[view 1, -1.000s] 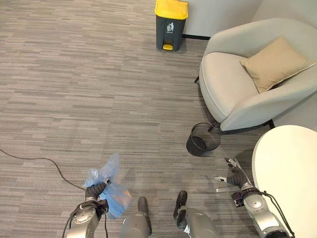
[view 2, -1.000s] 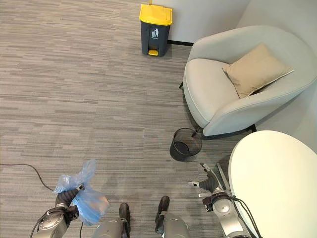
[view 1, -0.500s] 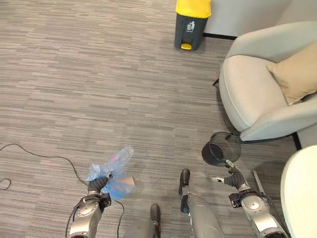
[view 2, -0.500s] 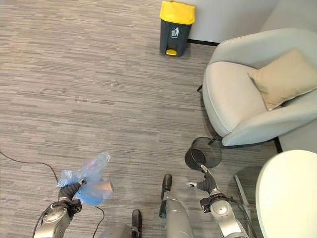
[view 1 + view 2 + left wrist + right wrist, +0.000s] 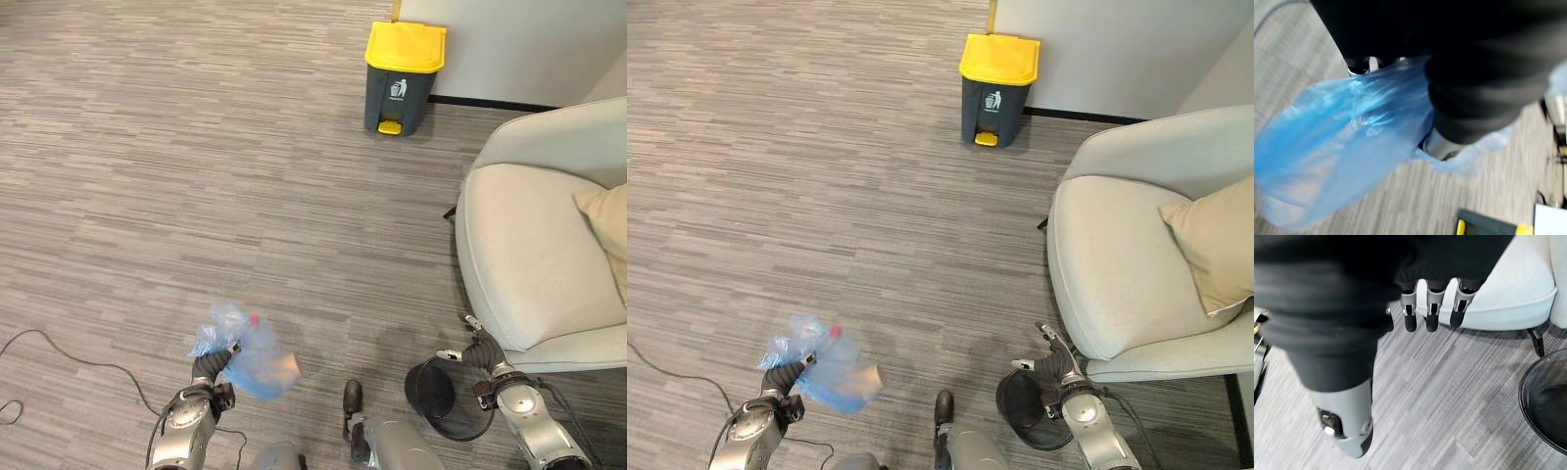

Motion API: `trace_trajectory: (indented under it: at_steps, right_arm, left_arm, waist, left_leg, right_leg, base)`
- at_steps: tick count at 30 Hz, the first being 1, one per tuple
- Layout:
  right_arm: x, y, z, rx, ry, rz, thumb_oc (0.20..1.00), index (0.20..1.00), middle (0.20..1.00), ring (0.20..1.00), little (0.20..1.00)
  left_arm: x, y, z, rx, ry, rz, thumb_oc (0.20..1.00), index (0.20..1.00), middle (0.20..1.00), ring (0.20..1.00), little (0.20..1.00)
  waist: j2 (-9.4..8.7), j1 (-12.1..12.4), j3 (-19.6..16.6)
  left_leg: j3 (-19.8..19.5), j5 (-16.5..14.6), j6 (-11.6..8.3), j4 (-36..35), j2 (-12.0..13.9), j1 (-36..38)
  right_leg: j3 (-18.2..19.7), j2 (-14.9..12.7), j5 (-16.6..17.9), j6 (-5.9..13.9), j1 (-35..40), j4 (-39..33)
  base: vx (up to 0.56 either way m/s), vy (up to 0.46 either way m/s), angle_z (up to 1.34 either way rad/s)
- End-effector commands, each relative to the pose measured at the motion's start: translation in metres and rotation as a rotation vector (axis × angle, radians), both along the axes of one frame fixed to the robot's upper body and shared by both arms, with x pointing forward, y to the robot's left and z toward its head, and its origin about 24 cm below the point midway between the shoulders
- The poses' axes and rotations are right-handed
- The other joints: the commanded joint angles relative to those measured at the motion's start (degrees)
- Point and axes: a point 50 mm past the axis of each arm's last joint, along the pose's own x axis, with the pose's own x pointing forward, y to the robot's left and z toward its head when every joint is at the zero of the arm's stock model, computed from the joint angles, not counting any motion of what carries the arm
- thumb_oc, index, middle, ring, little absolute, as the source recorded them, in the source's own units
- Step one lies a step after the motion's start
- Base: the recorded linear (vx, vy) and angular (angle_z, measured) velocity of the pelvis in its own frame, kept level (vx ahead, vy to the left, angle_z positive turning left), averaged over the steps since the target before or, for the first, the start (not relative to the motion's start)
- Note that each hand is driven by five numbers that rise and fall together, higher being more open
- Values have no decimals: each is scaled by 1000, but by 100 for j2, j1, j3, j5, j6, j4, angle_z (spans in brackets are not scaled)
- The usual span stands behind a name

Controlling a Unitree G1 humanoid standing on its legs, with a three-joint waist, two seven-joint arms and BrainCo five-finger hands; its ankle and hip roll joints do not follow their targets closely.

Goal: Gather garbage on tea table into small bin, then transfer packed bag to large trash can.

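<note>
— One blue bag (image 5: 247,350) hangs from the left hand (image 5: 209,370), fingers curled round its gathered neck so nothing spills on the way to the yellow-lidded trash can (image 5: 403,77) by the wall

— And the right hand (image 5: 1055,367)?

— Empty, fingers relaxed and slightly apart, above the small black bin (image 5: 438,398) beside the armchair (image 5: 1136,274)

— Any change?

— The view has swung; the can sits further right, so the camera moved

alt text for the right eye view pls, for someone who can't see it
The robot's left hand grips a filled blue plastic bag above grey carpet. A grey trash can with a yellow lid stands ahead by the wall. The right hand, fingers relaxed, hangs over a small black bin beside a pale armchair with a tan cushion.
</note>
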Motion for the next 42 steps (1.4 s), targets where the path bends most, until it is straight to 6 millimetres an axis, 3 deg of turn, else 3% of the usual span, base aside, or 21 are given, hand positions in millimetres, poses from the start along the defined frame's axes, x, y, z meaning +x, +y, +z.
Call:
trace_trajectory:
  at_steps: [1,3,4,5,6,9,12,15,18,19,20,22,25,29,31,32,33,35,36,41,42]
  right_arm:
    - [-1,-7,5,9,-53,-42,1000,1000,1000,1000,1000]
    - [-1,-8,4,12,-56,-58,1000,1000,1000,1000,1000]
    - [-2,-8,1,21,-48,-74,1000,1000,1000,1000,1000]
    - [-2,-8,1,21,-48,-74,1000,1000,1000,1000,1000]
    - [-3,-7,-2,30,-41,-86,1000,1000,1000,1000,1000]
    - [-5,4,-6,50,-23,-51,1000,1000,1000,1000,1000]
    - [7,15,-2,64,-44,-5,1000,1000,1000,1000,1000]
    - [11,19,1,73,-54,3,1000,1000,1000,1000,1000]
    - [14,21,3,83,-65,7,1000,1000,1000,1000,1000]
    - [14,21,3,83,-65,7,1000,1000,1000,1000,1000]
    - [13,23,1,86,-56,12,1000,1000,1000,1000,1000]
    - [14,23,1,85,-54,14,1000,1000,1000,1000,1000]
    - [15,21,2,67,-46,32,1000,1000,1000,1000,1000]
    - [7,16,-1,62,-24,23,1000,1000,1000,1000,1000]
    - [2,10,-5,46,-5,9,1000,1000,1000,1000,1000]
    - [-1,6,-6,39,2,-4,1000,1000,1000,1000,1000]
    - [-2,6,-6,39,2,-3,1000,1000,1000,1000,1000]
    - [-4,-1,-7,33,7,-25,1000,1000,1000,1000,1000]
    - [-5,-4,-8,20,21,-32,1000,1000,1000,1000,1000]
    - [-3,-11,-2,12,-5,-54,1000,1000,1000,1000,1000]
    - [-3,-13,-3,12,-3,-69,1000,1000,1000,1000,1000]
  left_arm:
    - [7,16,18,100,-74,-27,200,200,200,200,200]
    - [7,16,19,107,-75,-32,200,200,200,200,200]
    - [8,15,18,109,-74,-37,200,200,200,200,200]
    - [8,15,18,109,-74,-38,200,200,200,200,200]
    - [7,14,17,108,-66,-41,200,200,200,200,200]
    - [-5,15,12,107,-36,-50,200,200,200,200,200]
    - [0,24,23,147,-74,-35,200,200,200,200,200]
    - [2,27,26,156,-84,-29,200,200,200,200,200]
    - [4,30,29,173,-90,-26,200,200,200,200,200]
    - [4,30,29,173,-90,-26,200,200,200,200,200]
    - [5,29,30,171,-95,-27,200,200,200,200,200]
    - [5,29,29,166,-95,-24,200,200,200,200,200]
    - [8,27,28,155,-98,-18,200,200,200,200,200]
    - [9,24,29,154,-105,-40,200,200,200,200,200]
    - [7,22,26,156,-93,-54,200,200,200,200,200]
    - [4,20,23,139,-80,-48,200,200,200,200,200]
    - [4,20,23,138,-79,-48,200,200,200,200,200]
    - [3,19,20,126,-71,-40,200,200,200,200,200]
    - [3,17,18,110,-66,-35,200,200,200,200,200]
    - [3,16,16,105,-56,-32,200,200,200,200,200]
    - [3,16,16,110,-54,-38,200,200,200,200,200]
  waist:
    - [-79,35,-21]
    - [-39,180,55]
    - [-7,279,70]
    - [-18,285,76]
    - [9,403,83]
    - [-80,477,-84]
    - [-233,665,-111]
    - [-268,734,-133]
    - [-219,693,-90]
    - [-220,694,-91]
    - [-175,649,-16]
    - [-115,584,46]
    - [-71,320,223]
    - [-71,165,152]
    - [-16,113,7]
    - [46,67,-102]
    - [52,51,-116]
    - [102,39,-222]
    - [83,84,-219]
    - [-67,243,-128]
    - [-69,342,-36]
  left_leg:
    - [188,240,212,-332,-208,-172]
    - [104,702,126,-811,-260,-461]
    - [37,1171,62,-1121,-297,-795]
    - [44,1181,60,-1147,-304,-770]
    - [-27,1452,39,-1315,-331,-1005]
    - [-154,1203,201,-1293,-428,-689]
    - [152,740,427,-841,-477,-716]
    - [220,538,587,-823,-517,-630]
    - [305,430,716,-972,-535,-342]
    - [306,431,716,-973,-536,-343]
    - [316,330,745,-1089,-528,-74]
    - [312,231,731,-1219,-518,192]
    - [148,-201,577,-1392,-604,1058]
    - [-104,-446,403,-1469,-548,1570]
    - [-163,-289,218,-1353,-340,1709]
    - [-64,173,-49,-953,-36,1603]
    - [-81,169,-54,-937,-30,1580]
    - [109,732,-171,-157,265,1352]
    - [202,793,-58,-41,318,1197]
    - [293,307,137,-409,59,272]
    - [298,651,96,-687,-51,-213]
  right_leg:
    - [170,-615,-276,1164,-130,-130]
    - [256,-482,-332,1153,82,-221]
    - [347,-355,-400,1134,274,-299]
    - [353,-362,-405,1134,287,-304]
    - [491,-253,-520,1112,529,-333]
    - [850,-340,-755,1182,824,-245]
    - [1083,-606,-824,1348,830,-14]
    - [1138,-672,-790,1453,652,514]
    - [1007,-735,-394,1582,203,1369]
    - [1009,-736,-396,1582,200,1372]
    - [788,-812,-231,1546,-162,1566]
    - [528,-840,-222,1474,-531,1371]
    - [-74,-972,198,1634,-1182,56]
    - [20,-1012,438,1703,-1244,-80]
    - [-6,-999,453,1579,-1145,118]
    - [-159,-951,353,1472,-980,140]
    - [-177,-952,354,1468,-984,134]
    - [-343,-716,71,1253,-561,28]
    - [-337,-650,-117,1158,-336,-7]
    - [-175,-683,-431,1144,76,-90]
    - [-107,-597,-511,1117,311,-165]
  base:
    - [175,-9,-24]
    - [251,20,-3]
    - [239,31,-7]
    - [396,86,-10]
    - [495,171,-45]
    - [597,252,-112]
    - [383,222,-71]
    - [236,131,-47]
    - [176,94,-21]
    - [219,76,-9]
    - [246,56,-5]
    - [381,35,-21]
    - [646,-127,-5]
    - [461,-198,39]
    - [470,-315,79]
    - [329,-275,83]
    - [340,-309,66]
    - [407,-290,28]
    - [461,-261,-26]
    - [276,-87,-29]
    - [361,-42,-36]
